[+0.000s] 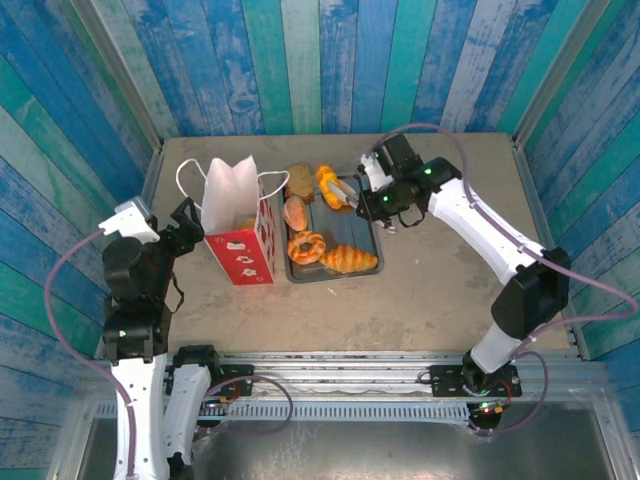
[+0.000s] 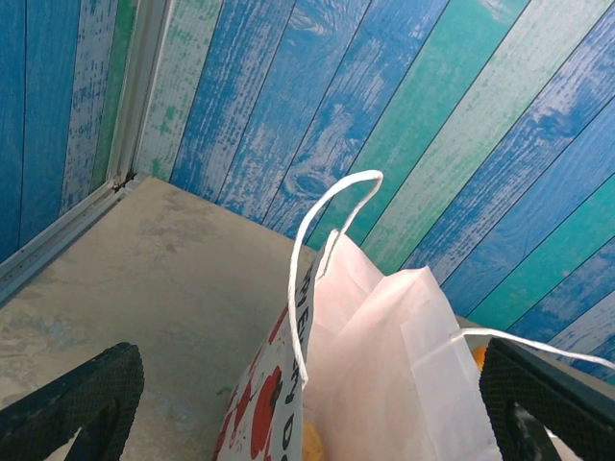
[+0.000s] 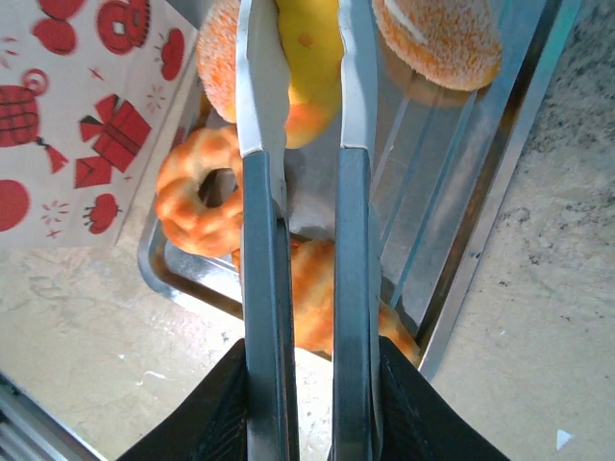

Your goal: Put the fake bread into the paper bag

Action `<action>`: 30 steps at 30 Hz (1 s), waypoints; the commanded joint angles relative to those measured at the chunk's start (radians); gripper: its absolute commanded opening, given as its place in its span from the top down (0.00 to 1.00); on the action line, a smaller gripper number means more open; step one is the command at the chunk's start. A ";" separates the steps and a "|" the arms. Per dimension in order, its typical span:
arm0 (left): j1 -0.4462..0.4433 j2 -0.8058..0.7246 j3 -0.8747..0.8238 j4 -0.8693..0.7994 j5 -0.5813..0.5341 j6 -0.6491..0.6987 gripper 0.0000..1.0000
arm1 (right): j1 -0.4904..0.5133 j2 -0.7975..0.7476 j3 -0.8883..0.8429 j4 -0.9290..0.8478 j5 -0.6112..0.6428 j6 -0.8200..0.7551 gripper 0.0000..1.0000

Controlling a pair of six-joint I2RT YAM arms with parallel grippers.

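Observation:
The paper bag (image 1: 238,222) stands upright left of the tray, white above and red below, and a yellow piece (image 2: 313,444) shows inside it. My left gripper (image 1: 184,216) is open, with its dark fingers (image 2: 79,401) both at the left of the bag (image 2: 384,365). Fake bread lies on the tray: a brown slice (image 1: 298,180), a round bun (image 1: 297,213), a ring donut (image 1: 306,246) and a croissant (image 1: 348,260). My right gripper (image 3: 307,19) is shut on a yellow-orange roll (image 3: 309,58) over the tray's far end (image 1: 330,185). The donut (image 3: 197,197) and croissant (image 3: 312,298) lie below it.
The grey metal tray (image 1: 378,240) sits mid-table just right of the bag, its rim (image 3: 461,279) beside my right fingers. Blue and green plank walls close in the table on three sides. Bare tabletop (image 1: 450,290) lies right of the tray.

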 commanded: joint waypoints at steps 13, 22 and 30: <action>0.002 -0.011 -0.060 -0.013 0.075 -0.124 0.05 | 0.084 -0.197 0.121 -0.074 0.105 -0.028 0.68; 0.003 0.081 -0.066 -0.042 0.208 -0.092 0.02 | 0.190 -0.174 0.321 -0.130 0.158 -0.050 0.67; 0.003 0.157 -0.055 -0.024 0.224 -0.077 0.06 | 0.337 -0.077 0.508 -0.187 0.254 -0.083 0.67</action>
